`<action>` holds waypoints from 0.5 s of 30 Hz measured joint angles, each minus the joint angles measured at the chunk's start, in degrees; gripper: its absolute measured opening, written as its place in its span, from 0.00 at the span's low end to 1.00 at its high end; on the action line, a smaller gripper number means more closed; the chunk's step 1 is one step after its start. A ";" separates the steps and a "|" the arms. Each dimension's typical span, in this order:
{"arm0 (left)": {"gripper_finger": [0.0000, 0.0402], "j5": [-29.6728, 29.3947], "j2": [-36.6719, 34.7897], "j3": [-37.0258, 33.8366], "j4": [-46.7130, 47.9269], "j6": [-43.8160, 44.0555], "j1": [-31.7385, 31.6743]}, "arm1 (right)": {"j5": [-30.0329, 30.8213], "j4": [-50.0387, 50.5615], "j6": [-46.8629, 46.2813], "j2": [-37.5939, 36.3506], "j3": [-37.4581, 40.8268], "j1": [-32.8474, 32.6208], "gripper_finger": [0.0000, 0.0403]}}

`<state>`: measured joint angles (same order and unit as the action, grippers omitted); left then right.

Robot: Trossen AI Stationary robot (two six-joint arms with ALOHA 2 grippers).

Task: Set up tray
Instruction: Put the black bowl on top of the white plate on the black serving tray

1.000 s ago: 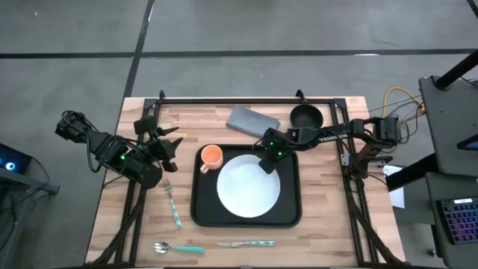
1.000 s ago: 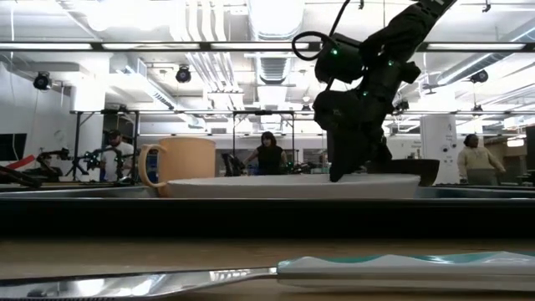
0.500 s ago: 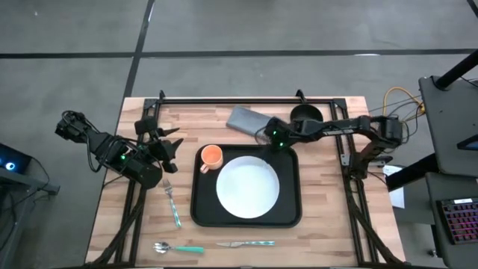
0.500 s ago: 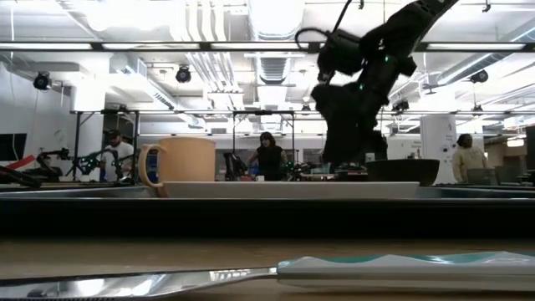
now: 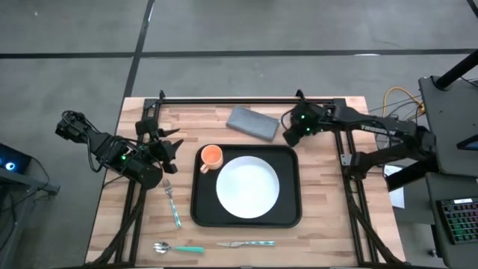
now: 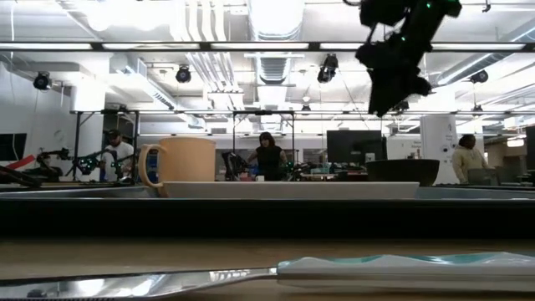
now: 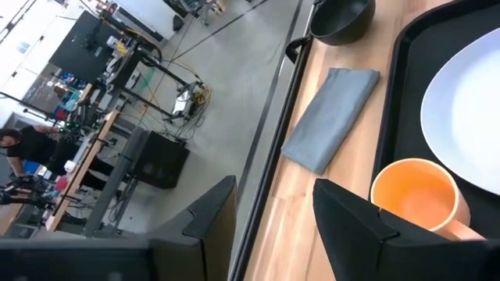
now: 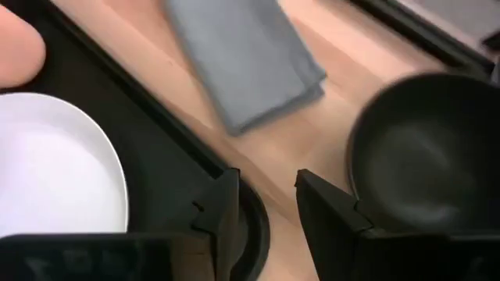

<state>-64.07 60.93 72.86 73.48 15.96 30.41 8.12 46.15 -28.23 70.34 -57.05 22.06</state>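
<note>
Tray (image 5: 200,212): plate (image 5: 247,185) and cup (image 5: 212,155) placed; napkin (image 5: 252,122), bowl (image 8: 426,148), cutlery (image 5: 173,206) outstanding; right gripper (image 5: 293,134) and left gripper (image 5: 169,149) parted, nothing held

One tray (image 5: 287,215). On it: one white plate (image 5: 247,186), one orange mug (image 5: 211,157). Off it: one grey napkin (image 5: 252,122), one black bowl (image 8: 426,148), one fork (image 5: 172,202), one spoon (image 5: 178,248), one knife (image 5: 246,243).
</note>
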 joint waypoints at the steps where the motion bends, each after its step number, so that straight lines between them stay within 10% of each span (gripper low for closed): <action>1: 0.37 0.02 0.00 0.00 0.01 0.27 0.00 | -1.36 0.18 0.18 -0.16 0.60 1.35 0.32; 15: 0.37 0.98 0.00 0.00 0.01 0.64 -0.02 | -2.28 -0.43 7.19 7.43 3.10 10.78 0.46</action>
<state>-63.09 60.93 72.86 73.49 16.60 30.39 5.84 45.72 -21.05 77.77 -53.95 32.84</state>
